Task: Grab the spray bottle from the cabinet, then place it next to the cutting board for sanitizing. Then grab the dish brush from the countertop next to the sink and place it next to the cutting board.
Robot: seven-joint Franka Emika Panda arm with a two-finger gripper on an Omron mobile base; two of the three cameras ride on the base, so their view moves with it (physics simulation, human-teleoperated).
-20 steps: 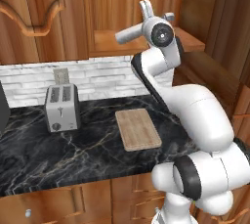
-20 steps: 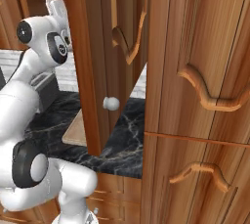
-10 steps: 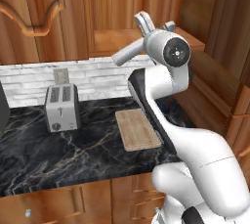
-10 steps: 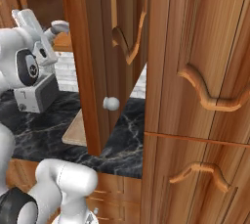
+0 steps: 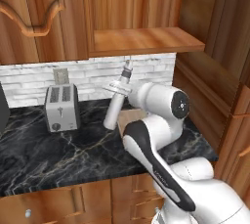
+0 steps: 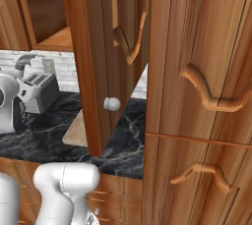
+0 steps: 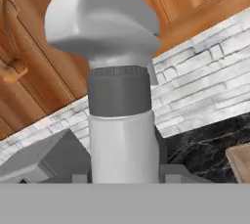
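The pale grey-white spray bottle (image 5: 114, 113) hangs tilted above the black countertop (image 5: 58, 154), between the toaster and the cutting board (image 5: 133, 116). My gripper (image 5: 119, 90) is shut on its body just below the dark collar. In the hand view the bottle's neck and spray head (image 7: 110, 22) rise close up between the gripper (image 7: 122, 176) fingertips. The light-wood cutting board (image 6: 78, 130) lies flat on the counter, partly behind my arm; one corner (image 7: 240, 162) shows in the hand view. The cabinet shelf (image 5: 146, 39) is above. The dish brush is out of view.
A silver toaster (image 5: 61, 106) stands on the counter against the white brick backsplash (image 5: 29, 78). The open cabinet door (image 6: 93, 62) juts toward the base on the right, with tall wooden cupboards (image 6: 206, 71) beside it.
My arm has swung down from shelf height, and the spray bottle has come down with it to just above the counter beside the cutting board. The base has not moved.
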